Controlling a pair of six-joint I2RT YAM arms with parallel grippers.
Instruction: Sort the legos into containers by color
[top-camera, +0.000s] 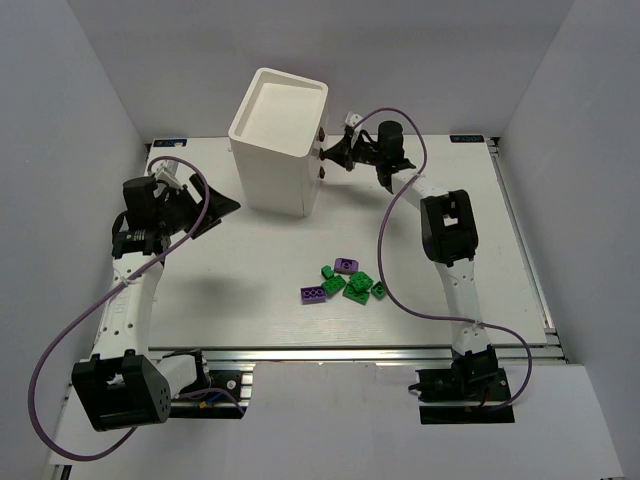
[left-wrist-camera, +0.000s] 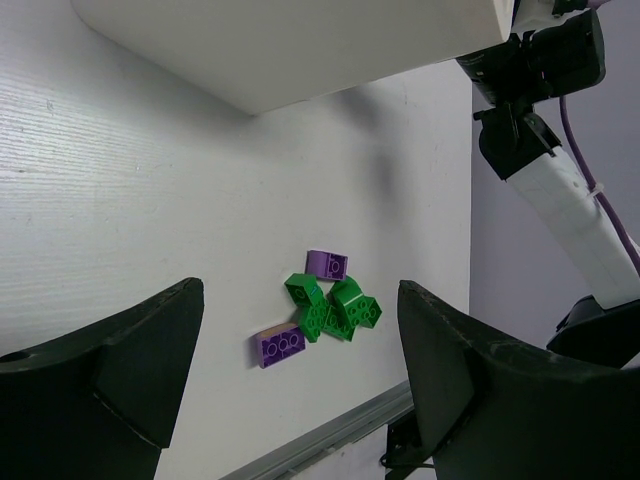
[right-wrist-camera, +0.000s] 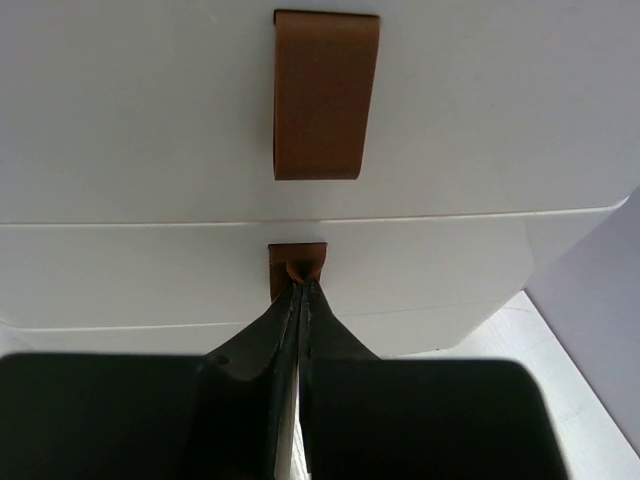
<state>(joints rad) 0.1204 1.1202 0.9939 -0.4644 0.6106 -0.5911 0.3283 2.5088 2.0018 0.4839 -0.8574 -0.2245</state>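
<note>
The tall white cabinet (top-camera: 275, 140) stands at the back centre, its drawers facing right, with brown knobs (top-camera: 322, 175) down that side. My right gripper (top-camera: 327, 153) is shut on the middle drawer's knob (right-wrist-camera: 297, 260); the upper drawer's knob (right-wrist-camera: 325, 95) is free above it. The legos lie in a loose pile mid-table: two purple bricks (top-camera: 346, 265) (top-camera: 314, 293) and several dark green ones (top-camera: 354, 286). No yellow-green brick shows. My left gripper (top-camera: 222, 214) is open and empty left of the cabinet; its wrist view shows the pile (left-wrist-camera: 335, 308) far between the fingers.
The table's metal front rail (top-camera: 330, 352) runs below the pile. The right arm's purple cable (top-camera: 395, 215) loops over the table right of the legos. White walls close in the back and sides.
</note>
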